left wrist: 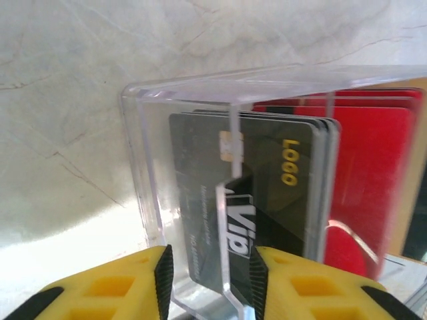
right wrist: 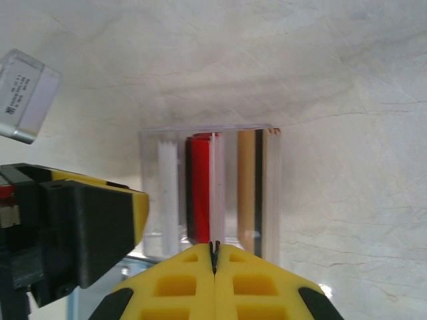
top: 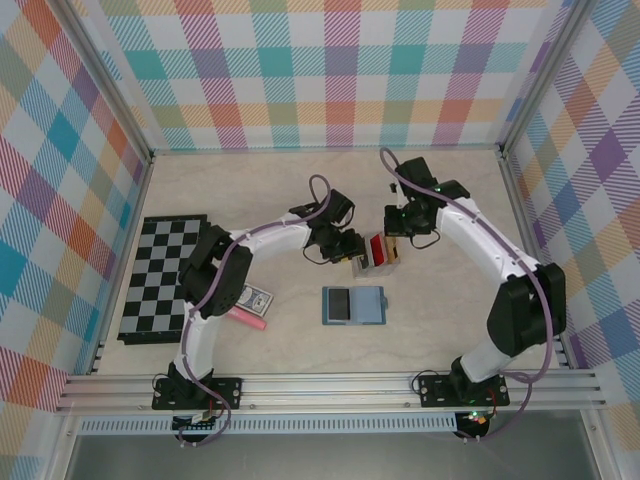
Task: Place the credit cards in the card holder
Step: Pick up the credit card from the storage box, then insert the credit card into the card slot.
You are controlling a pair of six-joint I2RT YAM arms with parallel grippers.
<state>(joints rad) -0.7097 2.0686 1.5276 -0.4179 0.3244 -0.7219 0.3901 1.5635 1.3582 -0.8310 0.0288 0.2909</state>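
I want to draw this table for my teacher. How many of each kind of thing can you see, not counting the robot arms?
Chessboard mat: 1
Playing-card box: 1
Pink stick: 1
Card holder: 1
Clear case with credit cards inside: 1
Total: 5

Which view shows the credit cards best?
Left wrist: the cards face the camera inside a clear case, print legible. Right wrist sees them edge-on; top external shows a small red-and-tan patch.
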